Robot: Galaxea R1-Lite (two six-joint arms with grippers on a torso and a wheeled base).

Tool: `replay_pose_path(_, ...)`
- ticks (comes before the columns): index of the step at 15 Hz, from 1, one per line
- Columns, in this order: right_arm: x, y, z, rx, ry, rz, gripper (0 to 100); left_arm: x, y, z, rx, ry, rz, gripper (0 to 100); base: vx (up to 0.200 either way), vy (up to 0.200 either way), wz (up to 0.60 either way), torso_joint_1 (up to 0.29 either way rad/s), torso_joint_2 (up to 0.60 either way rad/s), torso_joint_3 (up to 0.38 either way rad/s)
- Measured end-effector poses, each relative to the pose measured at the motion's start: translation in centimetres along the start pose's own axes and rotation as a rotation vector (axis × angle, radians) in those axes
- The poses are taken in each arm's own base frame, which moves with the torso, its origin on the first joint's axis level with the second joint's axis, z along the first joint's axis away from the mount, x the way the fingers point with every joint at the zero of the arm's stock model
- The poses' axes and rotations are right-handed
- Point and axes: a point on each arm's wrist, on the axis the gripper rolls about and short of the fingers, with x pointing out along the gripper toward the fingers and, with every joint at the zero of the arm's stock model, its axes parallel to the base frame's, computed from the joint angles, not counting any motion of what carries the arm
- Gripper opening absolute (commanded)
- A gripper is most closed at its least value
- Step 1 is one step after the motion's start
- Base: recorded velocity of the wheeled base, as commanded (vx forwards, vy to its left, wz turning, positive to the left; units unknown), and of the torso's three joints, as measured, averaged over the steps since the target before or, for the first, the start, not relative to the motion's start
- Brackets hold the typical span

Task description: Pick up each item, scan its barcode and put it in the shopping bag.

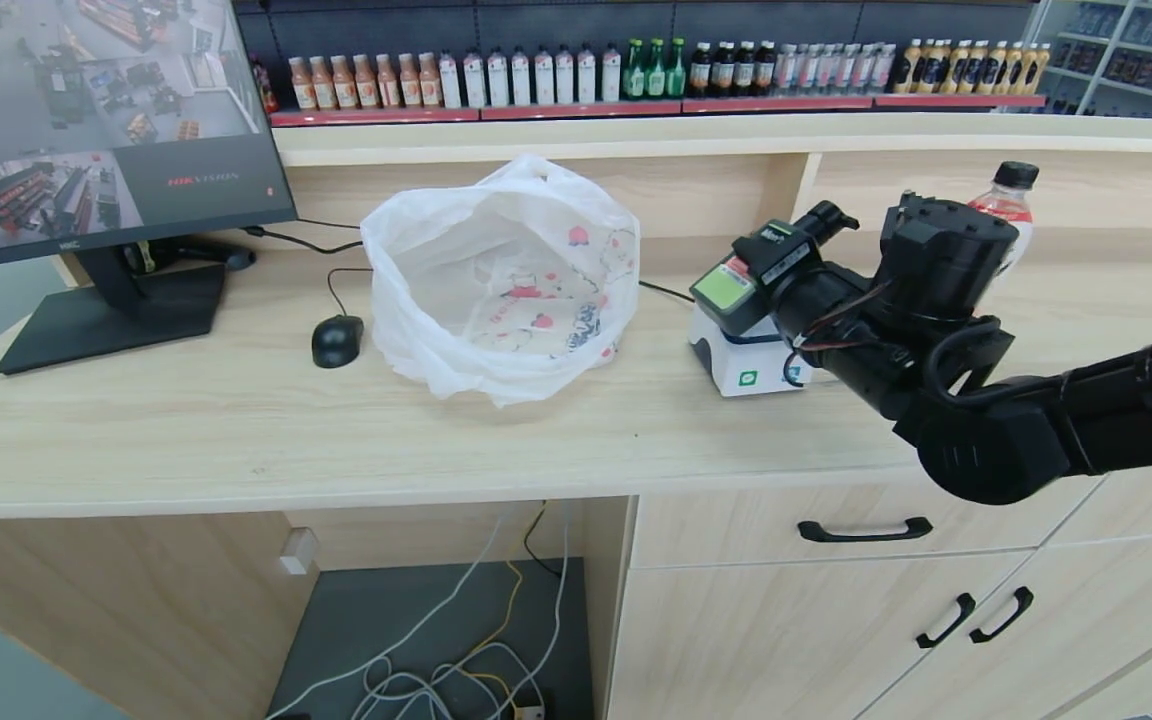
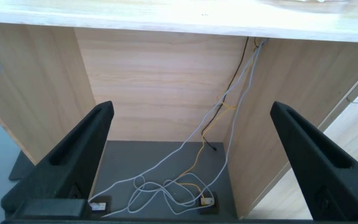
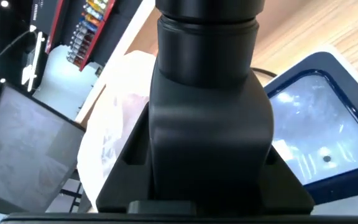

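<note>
Fingers of the right gripper look closed on a dark bottle in the head view, holding it just over the scanner on the table. The shopping bag stands open nearby, and a clear bottle stands behind the arm. Scanning seems the step in hand; next, the barcode must face the glass.

In the left wrist view, the left gripper is held in front of the table, its fingers wide apart and empty.

In the right wrist view, the dark bottle hovers beside the scanner window.
</note>
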Motion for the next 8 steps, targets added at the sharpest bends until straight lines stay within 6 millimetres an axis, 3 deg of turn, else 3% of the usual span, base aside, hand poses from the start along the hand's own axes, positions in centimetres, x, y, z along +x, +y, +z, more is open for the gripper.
replay_pose_path(8,1.5,-0.8,0.1,0.037,-0.011,-0.028,0,0.0,0.0,0.0,0.000,0.000,0.001,100,0.000,0.000,0.00,0.000,0.00,0.000)
